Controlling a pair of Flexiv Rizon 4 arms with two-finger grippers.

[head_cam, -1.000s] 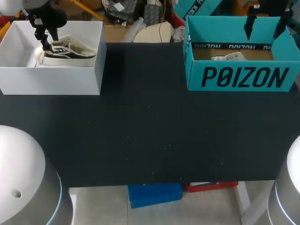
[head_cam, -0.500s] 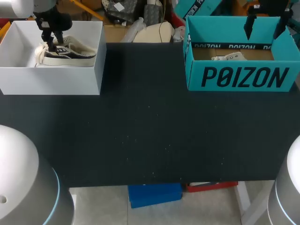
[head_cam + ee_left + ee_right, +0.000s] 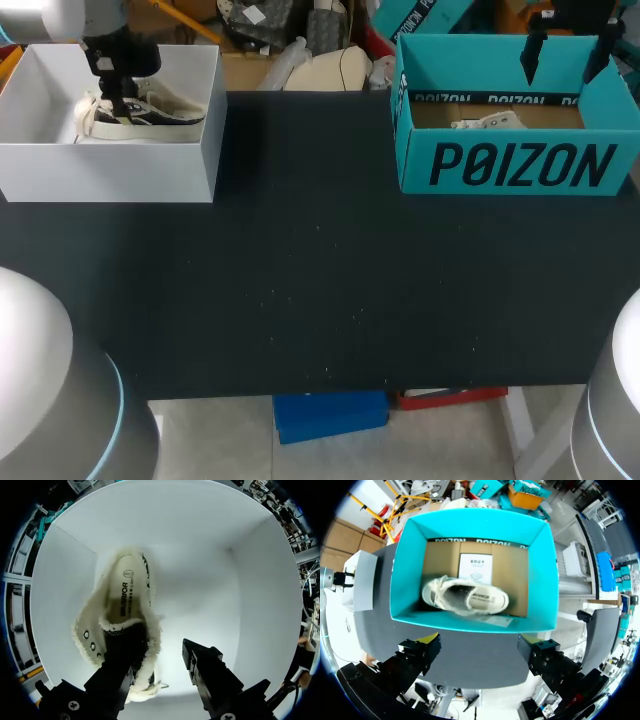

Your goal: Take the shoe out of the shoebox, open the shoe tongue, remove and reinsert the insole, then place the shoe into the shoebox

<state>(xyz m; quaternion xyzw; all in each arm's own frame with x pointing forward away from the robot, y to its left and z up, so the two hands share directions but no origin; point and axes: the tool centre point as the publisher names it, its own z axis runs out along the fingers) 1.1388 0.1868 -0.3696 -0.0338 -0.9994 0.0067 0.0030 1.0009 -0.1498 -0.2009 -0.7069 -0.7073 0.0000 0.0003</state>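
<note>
Straddling one side of the shoe in the white box, upper left, the left gripper is partly open, unclamped; the right gripper hangs spread, empty, above the teal box.

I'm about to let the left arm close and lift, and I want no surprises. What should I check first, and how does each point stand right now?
1. Left hand down inside the white cardboard box: ok.
2. Cream fleecy sneaker with black panels upright, opening facing up: ok.
3. One finger in the sneaker's opening, the other outside its side: ok, as far as the left wrist view shows.
4. Both fingers touching the sneaker's wall: not ok; the hand is open and the outer finger stands apart from it.
5. Right hand out of the way: ok, open above the teal cardboard box.
</note>
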